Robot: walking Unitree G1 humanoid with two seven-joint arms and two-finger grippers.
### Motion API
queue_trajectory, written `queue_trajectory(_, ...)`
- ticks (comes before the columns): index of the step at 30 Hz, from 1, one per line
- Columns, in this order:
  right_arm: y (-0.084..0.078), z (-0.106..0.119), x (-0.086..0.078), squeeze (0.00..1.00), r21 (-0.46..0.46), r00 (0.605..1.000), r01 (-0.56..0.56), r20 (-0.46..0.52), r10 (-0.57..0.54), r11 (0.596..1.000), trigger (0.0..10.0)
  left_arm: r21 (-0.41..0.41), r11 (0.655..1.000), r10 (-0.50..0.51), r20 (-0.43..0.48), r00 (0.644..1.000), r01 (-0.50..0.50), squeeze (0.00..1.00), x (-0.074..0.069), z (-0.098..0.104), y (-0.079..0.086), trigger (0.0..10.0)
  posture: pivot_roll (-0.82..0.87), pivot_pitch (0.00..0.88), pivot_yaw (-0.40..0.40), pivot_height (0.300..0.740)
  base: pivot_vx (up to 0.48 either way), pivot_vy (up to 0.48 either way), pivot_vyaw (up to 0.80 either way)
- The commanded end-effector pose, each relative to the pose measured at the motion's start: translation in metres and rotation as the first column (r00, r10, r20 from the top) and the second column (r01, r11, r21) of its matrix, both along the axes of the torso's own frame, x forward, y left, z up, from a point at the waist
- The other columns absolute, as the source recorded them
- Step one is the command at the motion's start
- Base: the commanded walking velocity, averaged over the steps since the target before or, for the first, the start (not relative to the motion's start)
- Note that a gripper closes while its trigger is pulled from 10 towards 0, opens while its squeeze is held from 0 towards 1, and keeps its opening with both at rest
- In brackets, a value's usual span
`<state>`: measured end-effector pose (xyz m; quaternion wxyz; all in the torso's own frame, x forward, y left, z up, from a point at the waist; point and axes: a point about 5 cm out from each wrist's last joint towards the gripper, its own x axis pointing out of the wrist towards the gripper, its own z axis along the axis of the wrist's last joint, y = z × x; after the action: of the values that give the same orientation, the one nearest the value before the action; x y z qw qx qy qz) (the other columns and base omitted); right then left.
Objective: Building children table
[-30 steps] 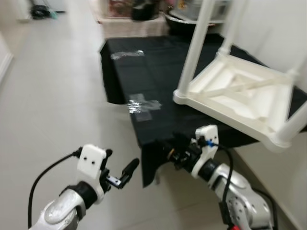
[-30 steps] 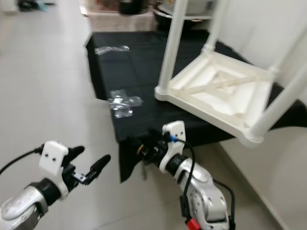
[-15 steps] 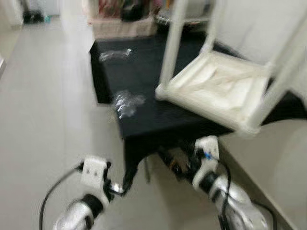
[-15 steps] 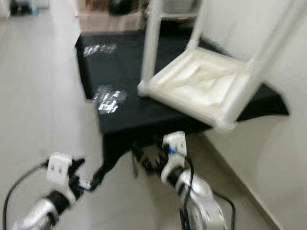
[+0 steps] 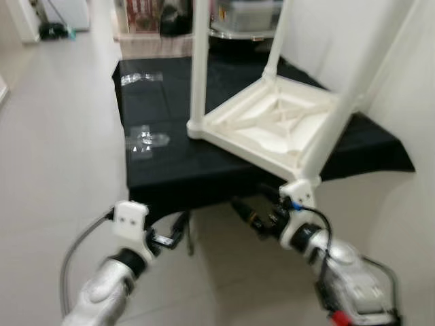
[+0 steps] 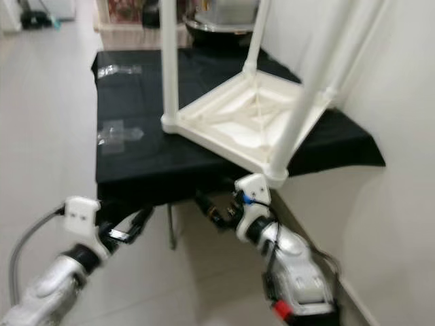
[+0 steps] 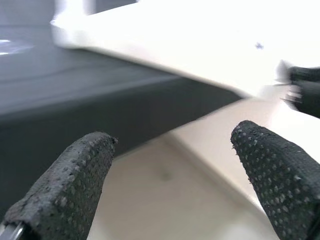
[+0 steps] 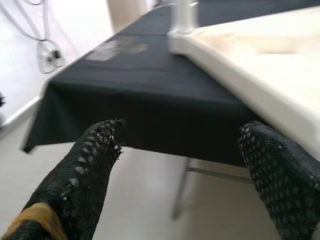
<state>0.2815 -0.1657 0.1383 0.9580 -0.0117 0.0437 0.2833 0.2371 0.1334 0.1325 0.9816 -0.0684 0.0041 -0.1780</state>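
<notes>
A white children's table (image 5: 272, 125) lies upside down on a low table covered in black cloth (image 5: 163, 159), with its white legs (image 5: 199, 61) pointing up. Both grippers are in front of the cloth's front edge, a little above tabletop height. My left gripper (image 5: 178, 229) is open and holds nothing; in its wrist view the left gripper (image 7: 172, 135) faces the cloth edge and the white table's rim. My right gripper (image 5: 248, 210) is also open and empty, by the white table's near corner; in its wrist view the right gripper (image 8: 182, 129) looks along the cloth's hanging edge.
Two patches of clear tape (image 5: 146, 136) shine on the cloth left of the white table. A thin metal leg (image 5: 190, 238) stands under the cloth. A white wall (image 5: 408, 102) closes the right side. Boxes and bins (image 5: 156, 13) stand at the back. Open floor (image 5: 54, 149) lies left.
The camera has swung, so the black table and the upturned white table now sit more central and squarer in view. Both grippers stay open before the cloth edge.
</notes>
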Motion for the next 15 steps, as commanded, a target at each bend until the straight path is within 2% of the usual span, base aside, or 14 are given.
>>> queue_trajectory(1, 0.004, 0.0, 0.0, 0.0, -0.034, 0.998, -0.062, 0.008, 0.062, 0.998, 10.0, 0.015, 1.0, 0.018, 0.002, 1.0, -0.018, 0.0, 0.001, -0.001, 0.005, 10.0, 0.01, 0.093, -0.075, 0.74, 0.0, -0.461, 0.0)
queue_trajectory(2, 0.004, 0.0, 0.0, 0.0, -0.034, 0.998, -0.062, 0.008, 0.062, 0.998, 10.0, 0.015, 1.0, 0.018, 0.002, 1.0, -0.018, 0.0, 0.001, -0.001, 0.005, 10.0, 0.01, 0.093, -0.075, 0.74, 0.0, -0.461, 0.0)
queue_trajectory(3, 0.002, -0.001, -0.001, 0.0, -0.123, 0.991, -0.133, -0.005, 0.133, 0.983, 10.0, 0.013, 1.0, 0.019, 0.007, 1.0, -0.019, 0.0, 0.001, 0.0, 0.005, 10.0, 0.01, 0.097, -0.072, 0.74, 0.0, -0.461, 0.0)
queue_trajectory(4, 0.002, -0.001, -0.001, 0.0, -0.123, 0.991, -0.133, -0.005, 0.133, 0.983, 10.0, 0.013, 1.0, 0.019, 0.007, 1.0, -0.019, 0.0, 0.001, 0.0, 0.005, 10.0, 0.01, 0.097, -0.072, 0.74, 0.0, -0.461, 0.0)
queue_trajectory(5, -0.004, -0.003, 0.005, 0.0, -0.243, 0.99, -0.142, -0.024, 0.14, 0.96, 10.0, 0.01, 1.0, 0.021, 0.009, 1.0, -0.021, 0.0, 0.002, -0.001, 0.006, 10.0, 0.0, 0.1, -0.071, 0.74, 0.0, -0.461, 0.0)
queue_trajectory(6, -0.009, -0.002, 0.018, 0.0, -0.339, 0.996, -0.091, -0.024, 0.088, 0.936, 10.0, 0.007, 1.0, 0.025, 0.007, 1.0, -0.025, 0.0, 0.003, -0.001, 0.007, 10.0, 0.0, 0.105, -0.064, 0.74, 0.0, -0.461, 0.0)
queue_trajectory(8, -0.009, -0.002, 0.018, 0.0, -0.339, 0.996, -0.091, -0.024, 0.088, 0.936, 10.0, 0.007, 1.0, 0.025, 0.007, 1.0, -0.025, 0.0, 0.003, -0.001, 0.007, 10.0, 0.0, 0.105, -0.064, 0.74, 0.0, -0.461, 0.0)
queue_trajectory(10, -0.004, 0.001, 0.042, 0.0, -0.409, 1.0, 0.0, -0.009, -0.004, 0.913, 10.0, 0.008, 1.0, 0.019, -0.008, 1.0, -0.019, 0.0, 0.004, -0.004, 0.003, 10.0, 0.01, 0.122, -0.064, 0.74, 0.0, 0.0, 0.0)
queue_trajectory(11, -0.004, 0.001, 0.042, 0.0, -0.409, 1.0, 0.0, -0.009, -0.004, 0.913, 10.0, 0.008, 1.0, 0.019, -0.008, 1.0, -0.019, 0.0, 0.004, -0.004, 0.003, 10.0, 0.01, 0.122, -0.064, 0.74, 0.0, 0.0, 0.0)
queue_trajectory(13, 0.011, -0.001, 0.058, 0.0, -0.454, 1.0, 0.009, 0.007, -0.006, 0.891, 10.0, 0.019, 1.0, 0.015, -0.014, 1.0, -0.015, 0.0, 0.001, -0.005, 0.001, 10.0, 0.03, 0.143, -0.066, 0.74, 0.0, 0.0, 0.0)
queue_trajectory(14, 0.011, -0.001, 0.058, 0.0, -0.454, 1.0, 0.009, 0.007, -0.006, 0.891, 10.0, 0.019, 1.0, 0.015, -0.014, 1.0, -0.015, 0.0, 0.001, -0.005, 0.001, 10.0, 0.03, 0.143, -0.066, 0.74, 0.0, 0.0, 0.0)
queue_trajectory(15, 0.014, 0.0, 0.065, 0.0, -0.462, 1.0, 0.031, 0.014, -0.028, 0.886, 10.0, 0.022, 1.0, 0.019, -0.019, 1.0, -0.018, 0.0, -0.001, -0.006, 0.001, 10.0, 0.03, 0.152, -0.068, 0.74, 0.0, 0.0, 0.0)
